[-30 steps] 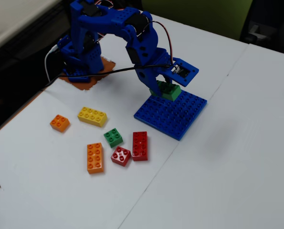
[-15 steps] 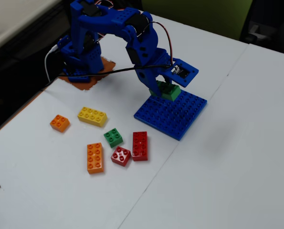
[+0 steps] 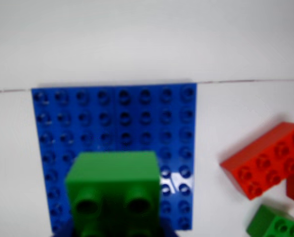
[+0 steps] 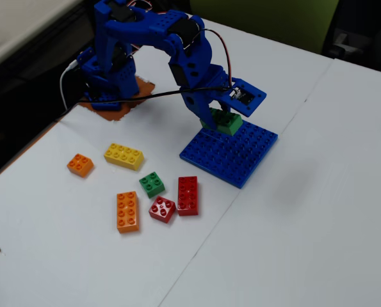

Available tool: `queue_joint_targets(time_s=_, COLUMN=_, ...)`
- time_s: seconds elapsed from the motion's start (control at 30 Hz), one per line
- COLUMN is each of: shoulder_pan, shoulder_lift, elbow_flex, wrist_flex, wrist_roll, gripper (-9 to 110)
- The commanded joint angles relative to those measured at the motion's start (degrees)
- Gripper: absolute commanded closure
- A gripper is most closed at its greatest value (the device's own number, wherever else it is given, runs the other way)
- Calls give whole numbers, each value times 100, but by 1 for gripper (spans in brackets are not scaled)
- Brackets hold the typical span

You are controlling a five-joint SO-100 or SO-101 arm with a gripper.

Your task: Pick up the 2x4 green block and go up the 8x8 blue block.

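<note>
In the fixed view the 2x4 green block (image 4: pixel 223 122) is held in the air above the 8x8 blue block (image 4: pixel 232 153), a flat studded plate. My blue gripper (image 4: pixel 221 115) reaches down onto the green block and is shut on it. The wrist view shows the green block (image 3: pixel 112 190) close up at the bottom centre, in front of the blue plate (image 3: pixel 112 123). Only the block's front end and two of its studs show clearly there. The block does not touch the plate but hangs above it. My fingers are almost entirely out of the wrist view.
Loose bricks lie left of the plate in the fixed view: a yellow brick (image 4: pixel 123 156), a small orange brick (image 4: pixel 80 165), a long orange brick (image 4: pixel 127 212), a small green brick (image 4: pixel 152 184), a small red brick (image 4: pixel 162 209) and a long red brick (image 4: pixel 187 195). The arm base (image 4: pixel 107 77) stands at the back left.
</note>
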Motion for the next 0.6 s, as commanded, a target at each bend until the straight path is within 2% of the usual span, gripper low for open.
queue_joint_targets(time_s=0.0, shoulder_pan=-44, shoulder_lift=360, elbow_flex=-26, wrist_flex=44, wrist_roll=-35, gripper=101)
queue_joint_targets(time_s=0.57, shoulder_pan=-53, shoulder_lift=387, elbow_flex=-26, wrist_flex=97, wrist_roll=-35, gripper=101)
